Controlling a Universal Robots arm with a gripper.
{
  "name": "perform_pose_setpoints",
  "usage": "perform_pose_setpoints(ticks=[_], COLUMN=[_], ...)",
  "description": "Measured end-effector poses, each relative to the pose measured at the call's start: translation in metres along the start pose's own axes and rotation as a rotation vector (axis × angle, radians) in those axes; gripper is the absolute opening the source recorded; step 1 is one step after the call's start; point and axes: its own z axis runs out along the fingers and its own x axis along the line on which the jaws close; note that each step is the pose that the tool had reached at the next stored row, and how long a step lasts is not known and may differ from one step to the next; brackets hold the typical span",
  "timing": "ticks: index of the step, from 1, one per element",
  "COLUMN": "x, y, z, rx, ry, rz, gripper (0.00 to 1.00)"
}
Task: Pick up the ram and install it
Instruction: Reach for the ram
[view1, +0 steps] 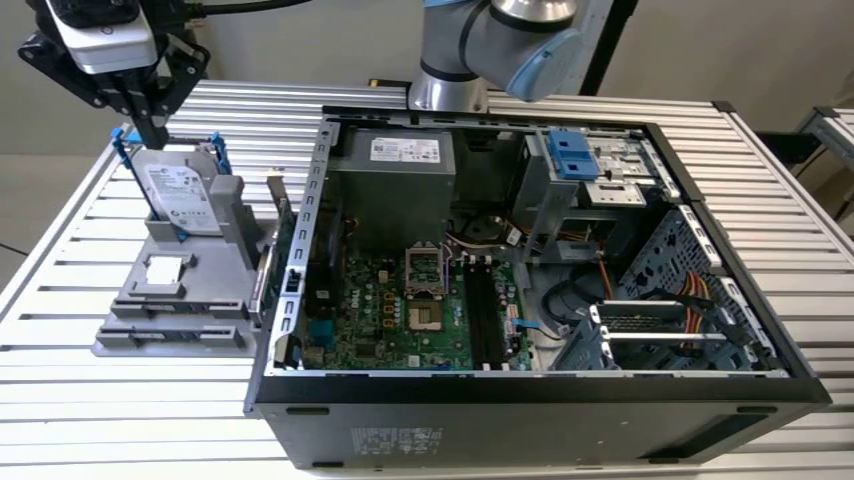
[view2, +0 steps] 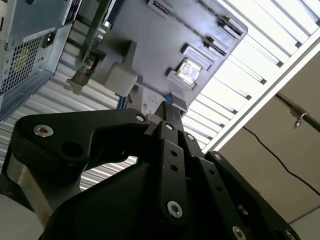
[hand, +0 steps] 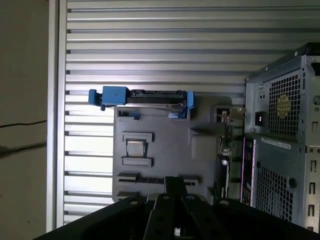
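Note:
In the exterior view my gripper (view1: 148, 128) hangs at the far left, above the grey fixture (view1: 160, 300) beside the open computer case (view1: 534, 390). Its fingers are pressed together with nothing between them, as both wrist views show (view2: 168, 109) (hand: 173, 183). In the first wrist view a thin dark strip, which I take for the ram (hand: 152, 179), stands on edge in a long slot of the fixture (hand: 165, 150), just beyond my fingertips. The motherboard (view1: 387, 310) lies inside the case with long black memory slots (view1: 483, 315) beside the processor socket.
A silver hard drive with blue handles (view1: 180, 195) stands upright at the back of the fixture, right under my gripper. A thin card (view1: 282, 220) stands between fixture and case. The case walls rise around the motherboard; cables (view1: 681, 300) and a drive cage (view1: 587, 165) crowd the exterior view's right.

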Motion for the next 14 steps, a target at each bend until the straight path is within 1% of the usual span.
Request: perform_pose_setpoints(ticks=[6,14], x=[0.0010,0.0018], y=[-0.0041,-0.0116], z=[-0.0001,-0.0004], rx=[0.0014,0.0015], ry=[0.0012,0.0012], rz=[-0.024,-0.026], gripper=[0.00,0.00])
